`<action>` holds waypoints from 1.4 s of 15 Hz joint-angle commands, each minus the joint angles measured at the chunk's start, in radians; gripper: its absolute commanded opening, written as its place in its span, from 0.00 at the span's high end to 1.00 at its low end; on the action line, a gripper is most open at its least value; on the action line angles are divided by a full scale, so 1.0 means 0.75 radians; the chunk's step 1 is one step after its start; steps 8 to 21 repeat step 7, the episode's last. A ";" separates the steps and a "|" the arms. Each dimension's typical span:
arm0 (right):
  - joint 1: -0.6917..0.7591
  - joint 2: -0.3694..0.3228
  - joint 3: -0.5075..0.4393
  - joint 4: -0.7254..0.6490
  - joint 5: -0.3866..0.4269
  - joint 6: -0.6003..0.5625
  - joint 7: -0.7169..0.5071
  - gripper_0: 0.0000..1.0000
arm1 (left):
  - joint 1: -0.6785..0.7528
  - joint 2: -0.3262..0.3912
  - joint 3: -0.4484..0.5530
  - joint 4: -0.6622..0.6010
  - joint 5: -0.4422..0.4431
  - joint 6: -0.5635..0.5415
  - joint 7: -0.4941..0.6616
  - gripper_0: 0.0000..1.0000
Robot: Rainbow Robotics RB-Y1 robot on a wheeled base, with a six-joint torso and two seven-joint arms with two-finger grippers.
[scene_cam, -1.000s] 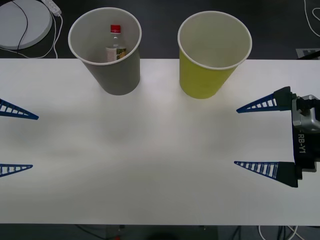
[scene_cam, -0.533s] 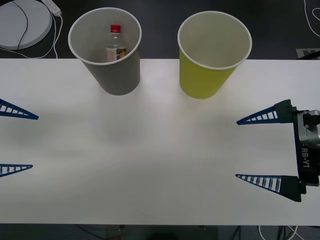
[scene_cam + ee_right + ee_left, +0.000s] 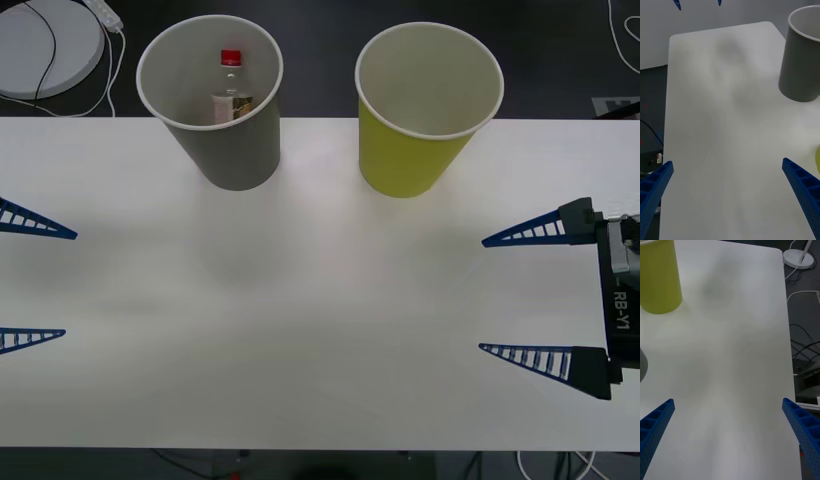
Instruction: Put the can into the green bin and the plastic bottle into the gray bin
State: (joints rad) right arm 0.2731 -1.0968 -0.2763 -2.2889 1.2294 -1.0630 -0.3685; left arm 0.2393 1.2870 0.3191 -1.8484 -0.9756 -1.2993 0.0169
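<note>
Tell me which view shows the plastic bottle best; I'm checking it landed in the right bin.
The front view: the plastic bottle stands inside the gray bin. The right wrist view shows that bin's outside; the left wrist view its edge.

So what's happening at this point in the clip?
Nothing is being handled. The plastic bottle stands inside the gray bin, and the green bin beside it looks empty. Both bins stand at the table's far edge. The left gripper hangs open at the table's left side, and the right gripper hangs open at its right side, each holding nothing.
</note>
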 commanded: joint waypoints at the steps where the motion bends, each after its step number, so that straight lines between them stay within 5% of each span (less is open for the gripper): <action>1: 0.000 0.000 -0.004 0.019 -0.015 -0.008 0.023 0.00 | 0.000 0.000 0.000 0.000 0.000 0.000 0.000 0.00; 21: 0.002 0.000 -0.004 0.019 -0.017 -0.014 0.019 0.00 | 0.000 0.000 0.000 0.000 0.000 0.000 0.000 0.00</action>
